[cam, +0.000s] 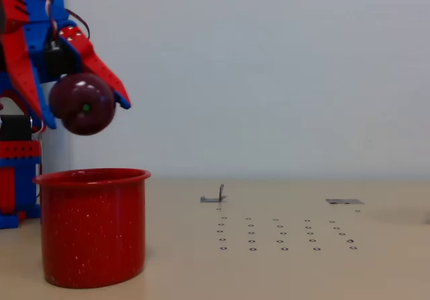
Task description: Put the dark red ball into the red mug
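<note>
Fixed view, level with the desk [289, 273]: you see the red-and-blue arm at the upper left, its end effector [80, 108] pointing down and to the right, with its two red fingers spread around the dark red ball [82, 103] and gripping it. One finger [101, 68] slants across the ball's upper right and the other finger [23, 78] runs down its left side. You can make out a bright highlight near the ball's top and a tiny green dot on its face. The ball hangs in the air above the red mug [93, 229], clear of the rim, over the left-to-middle part of the opening as this view shows it. The mug stands upright on the desk at the lower left, white speckles on its wall. Further right on the desk you see a grid of small dark rings [282, 234], a small grey bracket [215, 196] standing behind it, and a flat grey plate [344, 201] further right. A plain pale wall fills the background
</note>
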Motion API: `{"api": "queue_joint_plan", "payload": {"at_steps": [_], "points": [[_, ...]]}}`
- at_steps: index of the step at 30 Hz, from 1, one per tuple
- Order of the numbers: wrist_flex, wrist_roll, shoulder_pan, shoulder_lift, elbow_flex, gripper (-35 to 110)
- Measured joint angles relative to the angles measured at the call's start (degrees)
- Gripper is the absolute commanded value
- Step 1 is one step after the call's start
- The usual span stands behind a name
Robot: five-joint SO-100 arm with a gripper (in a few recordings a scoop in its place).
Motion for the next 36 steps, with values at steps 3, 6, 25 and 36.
{"api": "queue_joint_plan", "payload": {"at_steps": [3, 6, 25, 36], "points": [[-3.96, -2.02, 1.58, 0.0, 2.9, -1], [-10.37, -4.13, 3.16, 0.0, 8.26, -1], [-22.41, -6.24, 3.52, -6.68, 12.13, 22], [-29.53, 5.8, 3.52, -9.23, 12.13, 34]]}}
